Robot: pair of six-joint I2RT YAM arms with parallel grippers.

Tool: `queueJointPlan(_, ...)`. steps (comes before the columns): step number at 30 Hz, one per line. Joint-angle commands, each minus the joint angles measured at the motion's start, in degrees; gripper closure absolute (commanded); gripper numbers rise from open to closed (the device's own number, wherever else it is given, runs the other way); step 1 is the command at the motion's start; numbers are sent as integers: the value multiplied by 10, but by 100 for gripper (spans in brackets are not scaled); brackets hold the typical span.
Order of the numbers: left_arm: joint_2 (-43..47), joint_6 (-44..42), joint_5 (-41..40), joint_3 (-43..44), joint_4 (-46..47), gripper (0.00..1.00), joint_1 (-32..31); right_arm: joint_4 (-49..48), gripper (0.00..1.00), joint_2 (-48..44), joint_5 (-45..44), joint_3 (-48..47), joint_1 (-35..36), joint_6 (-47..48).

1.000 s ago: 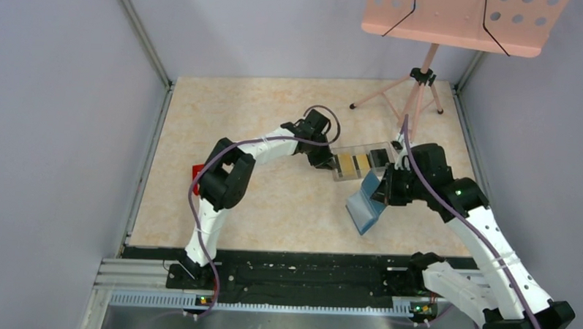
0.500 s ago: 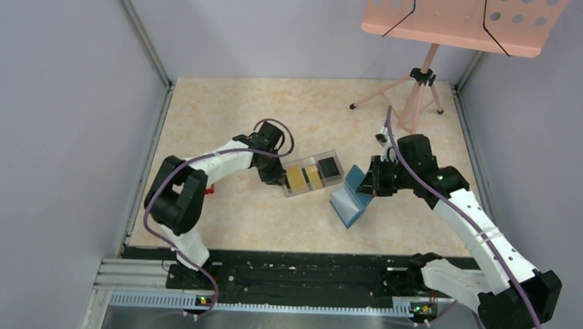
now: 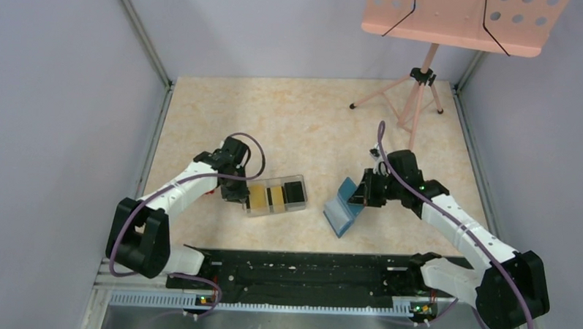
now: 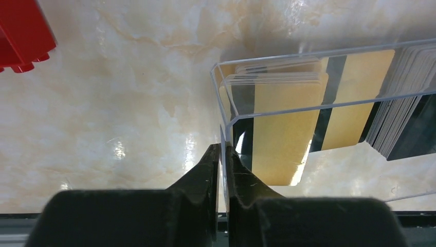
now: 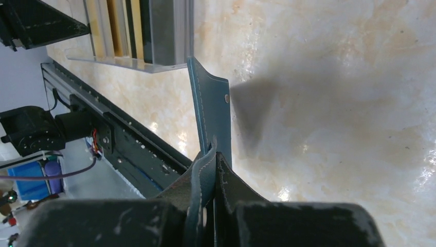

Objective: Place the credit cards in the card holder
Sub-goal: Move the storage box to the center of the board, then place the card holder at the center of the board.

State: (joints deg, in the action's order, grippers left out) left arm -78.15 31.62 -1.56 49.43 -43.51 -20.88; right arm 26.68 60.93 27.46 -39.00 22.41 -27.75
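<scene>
Box (image 4: 308, 51) pinched by left claw (image 4: 222, 149) — card holder (image 5: 211, 108) by right claw (image 5: 210, 154).

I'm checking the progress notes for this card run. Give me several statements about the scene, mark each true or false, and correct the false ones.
1. The left gripper pinches a wall of the clear box. True.
2. The credit cards are in the card holder. False: they are in the clear box, apart from the holder.
3. The right gripper is shut on a flap of the card holder. True.
4. The red object lies inside the clear box. False: it lies on the table, outside the box.
5. The card holder lies closed and flat. False: it is open, with one flap raised in the right gripper.
</scene>
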Motion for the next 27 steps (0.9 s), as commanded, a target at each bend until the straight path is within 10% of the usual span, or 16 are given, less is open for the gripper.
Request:
queueJointPlan(1,10,-61,-9,20,16,100,-2,-106,100,-7,-18,26,-3,-68)
queueJointPlan(6,21,-61,-2,37,27,86,-1,-212,100,-6,-24,69,-13,-133)
queueJointPlan(14,99,-36,38,52,37,33,-4,-302,100,29,-31,124,-21,-213)
queueJointPlan(21,127,20,84,44,65,31,-44,-157,34,14,-91,102,-31,-198)
queueJointPlan(27,85,77,86,53,114,31,-125,-36,21,1,-180,19,-40,-107)
